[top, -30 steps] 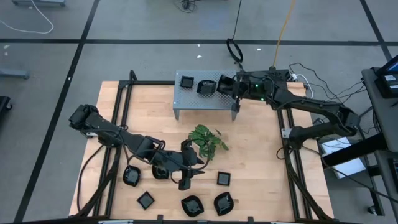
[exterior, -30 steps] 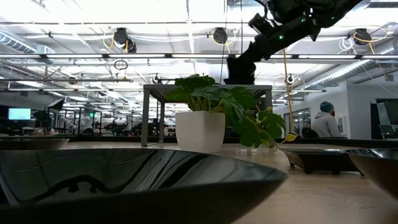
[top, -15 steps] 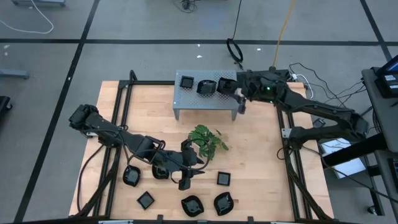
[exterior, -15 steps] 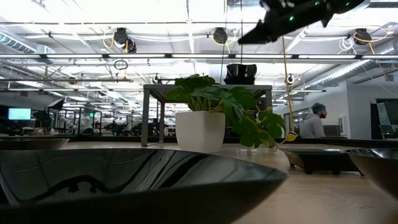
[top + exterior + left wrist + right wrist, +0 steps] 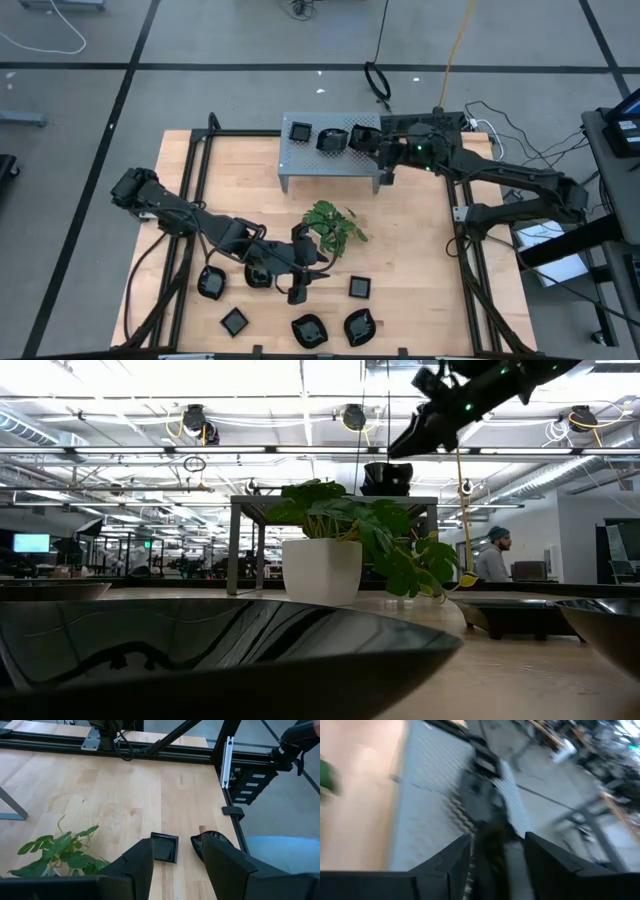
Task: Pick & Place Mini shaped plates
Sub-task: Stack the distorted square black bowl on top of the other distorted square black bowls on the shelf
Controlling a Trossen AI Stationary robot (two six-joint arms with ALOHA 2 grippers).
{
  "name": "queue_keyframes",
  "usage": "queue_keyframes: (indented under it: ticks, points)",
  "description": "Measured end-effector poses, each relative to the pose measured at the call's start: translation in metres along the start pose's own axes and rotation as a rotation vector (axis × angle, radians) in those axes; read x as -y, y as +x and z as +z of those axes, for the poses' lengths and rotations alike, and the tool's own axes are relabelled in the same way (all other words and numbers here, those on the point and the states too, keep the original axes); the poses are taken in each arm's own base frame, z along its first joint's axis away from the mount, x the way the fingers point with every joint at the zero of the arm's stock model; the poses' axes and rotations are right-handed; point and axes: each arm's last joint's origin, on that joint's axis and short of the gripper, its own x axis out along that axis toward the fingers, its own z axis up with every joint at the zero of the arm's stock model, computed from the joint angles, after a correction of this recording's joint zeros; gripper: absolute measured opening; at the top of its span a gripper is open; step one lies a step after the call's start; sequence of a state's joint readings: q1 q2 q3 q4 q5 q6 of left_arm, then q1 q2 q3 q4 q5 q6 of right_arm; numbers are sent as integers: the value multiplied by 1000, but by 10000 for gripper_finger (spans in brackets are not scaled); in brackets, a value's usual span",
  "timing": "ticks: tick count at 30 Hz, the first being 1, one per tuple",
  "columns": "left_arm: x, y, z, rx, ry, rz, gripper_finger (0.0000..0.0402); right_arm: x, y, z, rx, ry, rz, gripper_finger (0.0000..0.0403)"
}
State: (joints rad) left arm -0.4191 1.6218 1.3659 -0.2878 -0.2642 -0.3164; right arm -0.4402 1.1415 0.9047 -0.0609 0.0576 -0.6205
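Three black mini shaped plates sit on the grey perforated stand: a square one, a roundish one and one at the stand's right end. My right gripper hangs open just right of that last plate and above it, apart from it. Several more plates lie near the table's front, among them a square one and a wavy one. My left gripper hovers open above the table short of those two.
A green leafy plant in a white pot stands mid-table between the stand and the front plates. Black frame rails run along the table's sides. A person moves in the room behind.
My right gripper has opened and let go of the plate at the stand's right end, then drawn back a little toward the table's right edge and up, rolling as it went. The plate stays resting on the stand. My left arm has kept still.
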Motion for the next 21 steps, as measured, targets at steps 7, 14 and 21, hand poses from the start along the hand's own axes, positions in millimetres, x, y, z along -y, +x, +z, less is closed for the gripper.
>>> queue_keyframes:
  ticks: [7,14,21]
  points:
    - [-1,0,0,0,4,2,170,2,16,-9,-63,-40,-40,192]
    - [-4,1,1,1,1,11,170,-1,25,-15,-97,-44,-12,173]
    - [-5,1,1,-1,2,12,170,-2,24,-12,-45,-37,42,134]
